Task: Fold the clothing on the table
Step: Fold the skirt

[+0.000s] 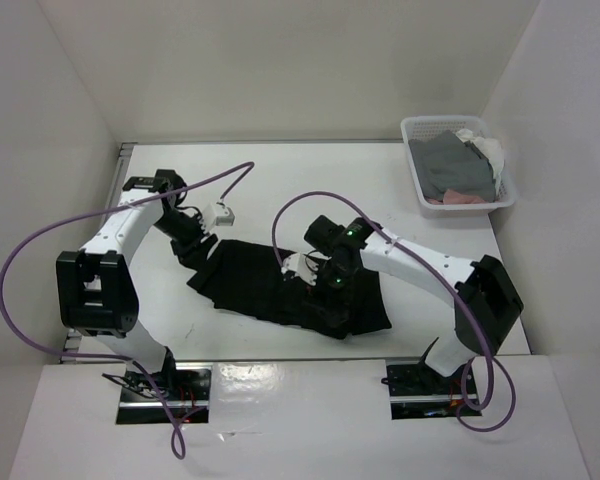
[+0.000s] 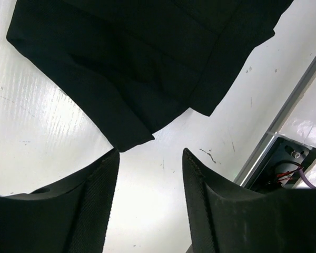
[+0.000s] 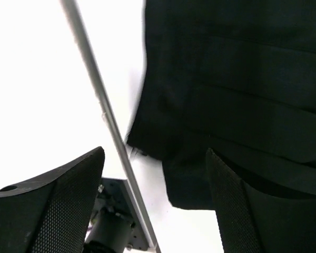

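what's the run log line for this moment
skirt: lies on table | left pincer: open, empty, by skirt corner | right pincer: open, empty, above skirt edge

White panel walls [image 1: 280, 70] close in three sides, evenly lit with soft shadows; far beyond and right of the right pincer [image 1: 325, 292], a white mesh basket [image 1: 450, 119] holds grey, pink and white cloths [image 1: 452, 168].

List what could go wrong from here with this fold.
Both the left fingers and right fingers are open, so the skirt lies unheld; its layers may spring apart. The right fingers hang over the skirt's edge and could snag it when pulling away.
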`<state>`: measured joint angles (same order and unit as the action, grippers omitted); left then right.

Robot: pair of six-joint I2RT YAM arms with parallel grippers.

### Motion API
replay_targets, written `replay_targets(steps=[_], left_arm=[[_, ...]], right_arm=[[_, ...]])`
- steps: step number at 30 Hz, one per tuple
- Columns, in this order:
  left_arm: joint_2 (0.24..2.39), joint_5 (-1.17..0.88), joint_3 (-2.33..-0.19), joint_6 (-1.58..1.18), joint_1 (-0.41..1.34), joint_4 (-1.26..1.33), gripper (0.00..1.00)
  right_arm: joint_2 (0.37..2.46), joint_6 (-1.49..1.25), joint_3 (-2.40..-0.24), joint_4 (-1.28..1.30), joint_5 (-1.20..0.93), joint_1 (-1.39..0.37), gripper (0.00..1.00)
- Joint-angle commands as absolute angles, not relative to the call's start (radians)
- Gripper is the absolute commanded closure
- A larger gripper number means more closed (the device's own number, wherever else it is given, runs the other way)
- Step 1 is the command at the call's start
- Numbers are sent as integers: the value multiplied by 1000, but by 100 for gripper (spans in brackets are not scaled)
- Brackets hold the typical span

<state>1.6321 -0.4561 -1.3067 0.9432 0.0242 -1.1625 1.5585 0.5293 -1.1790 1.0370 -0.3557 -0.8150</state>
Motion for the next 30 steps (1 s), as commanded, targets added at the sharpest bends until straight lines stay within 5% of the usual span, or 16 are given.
replay_targets(steps=[1, 11, 18, 30], left_arm=[[1601, -483, -1319, 951, 29, -1166, 41], [1644, -598, -1416, 835, 29, -1129, 23], [1776, -582, -1382, 733, 29, -1080, 0], [1832, -370, -1298, 499, 106, -890, 0]], right_arm=[[1557, 574, -1226, 1098, -411, -830, 17], [1467, 450, -1255, 964, -245, -795, 15], [1548, 384, -1252, 874, -144, -742, 12], [1713, 333, -1281, 833, -114, -689, 11]])
